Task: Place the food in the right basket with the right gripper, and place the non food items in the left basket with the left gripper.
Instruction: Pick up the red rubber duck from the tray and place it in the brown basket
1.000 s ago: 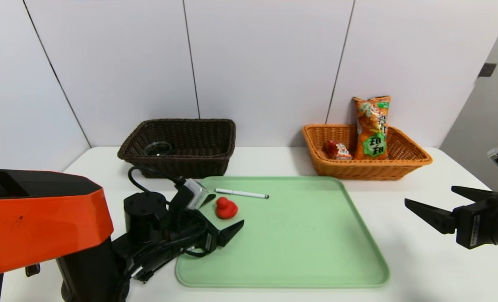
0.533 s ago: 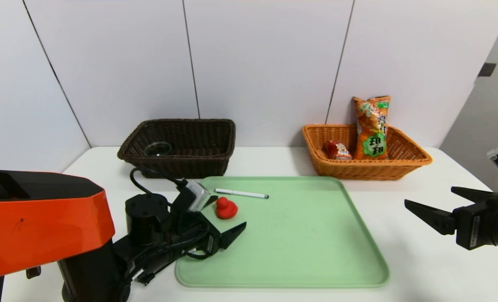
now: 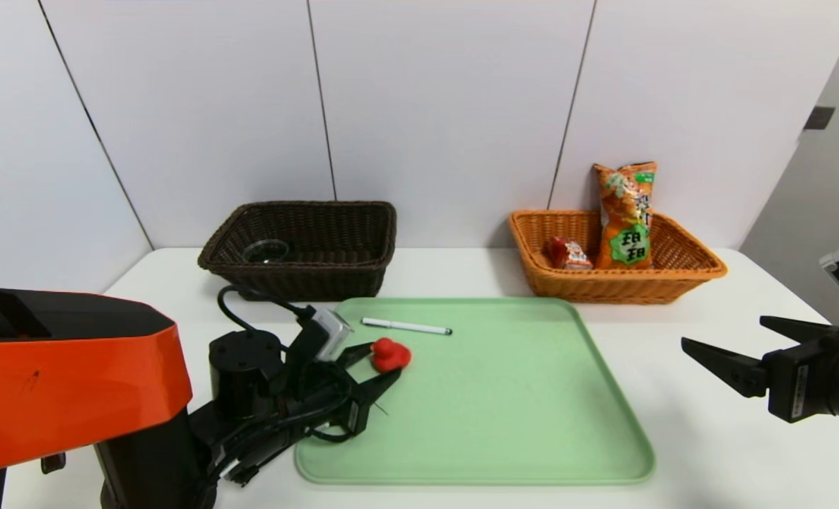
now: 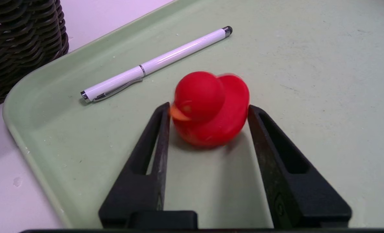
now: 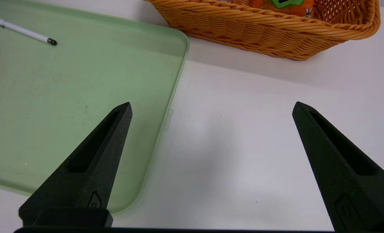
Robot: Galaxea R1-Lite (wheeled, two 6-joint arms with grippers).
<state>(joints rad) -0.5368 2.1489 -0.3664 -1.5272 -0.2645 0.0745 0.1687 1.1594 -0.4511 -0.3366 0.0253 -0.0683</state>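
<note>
Gripping the duck [image 4: 211, 110] between its 2 fingers, the left gripper [image 3: 375, 364] sits over the far-left part of the tray [image 3: 504, 424], with one finger against the duck's beak side and the other against its tail side. The pen [image 3: 406, 326] lies flat on the tray just beyond the duck, apart from it, its black tip pointing away from the left basket [image 3: 306, 244]. That dark basket stands behind the tray's far-left corner and holds the cup [image 3: 266, 250]. The right basket [image 3: 613, 279], behind the tray's far-right corner, holds the snack bag [image 3: 628, 215] standing upright and the carton [image 3: 569, 253] beside it. The right gripper [image 3: 734, 346] hangs over the table [image 3: 709, 438] right of the tray, its fingers spread wide around nothing.
</note>
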